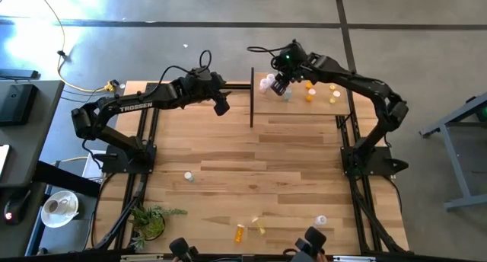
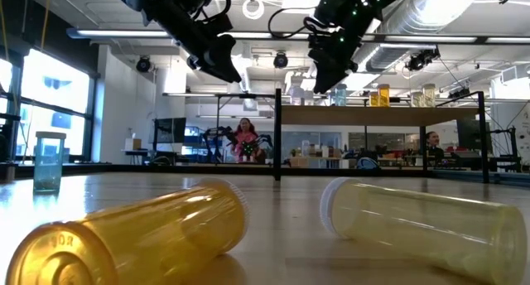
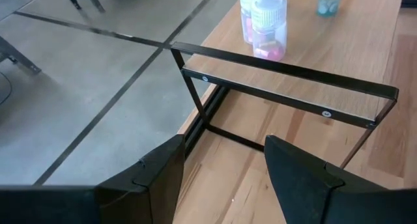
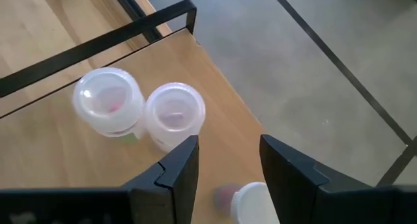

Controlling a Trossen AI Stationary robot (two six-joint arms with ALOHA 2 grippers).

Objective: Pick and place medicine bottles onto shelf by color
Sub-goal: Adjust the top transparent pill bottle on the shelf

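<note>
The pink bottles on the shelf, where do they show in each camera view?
High view: pink bottles at the shelf's left end.
Low view: cannot tell them apart.
Left wrist view: beyond the black rail, at.
Right wrist view: at, seen cap-on.
Shared landmark: the black rail.

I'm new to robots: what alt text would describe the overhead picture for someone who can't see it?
Right gripper hangs open over pink bottles on the shelf; left gripper waits open beside it. More bottles lie on the table.
</note>
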